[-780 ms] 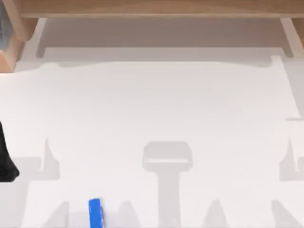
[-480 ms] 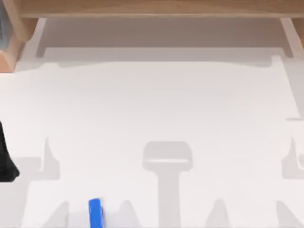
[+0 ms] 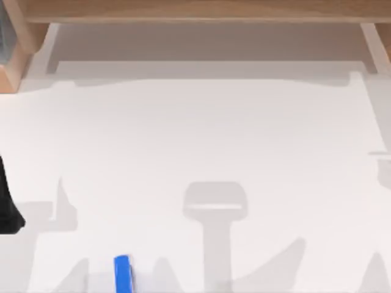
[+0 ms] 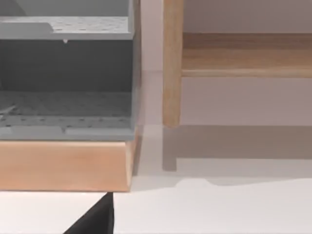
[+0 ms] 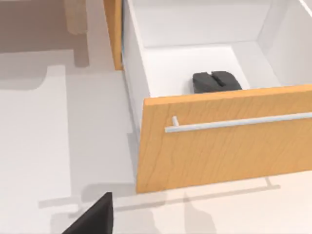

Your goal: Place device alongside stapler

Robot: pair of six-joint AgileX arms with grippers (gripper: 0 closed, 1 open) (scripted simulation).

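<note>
One blue stapler (image 3: 122,274) lies on the white table (image 3: 201,134), at its near edge toward the left. One open wooden drawer (image 5: 219,141) with a single metal handle bar (image 5: 239,122) holds one black device (image 5: 216,81). One grey rack (image 4: 66,73) sits on a wooden base. One black arm (image 3: 7,204) stands at the table's left edge.

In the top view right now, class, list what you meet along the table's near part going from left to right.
Dark arm part at the left edge → blue stapler → bare white table crossed by grey shadows.
</note>
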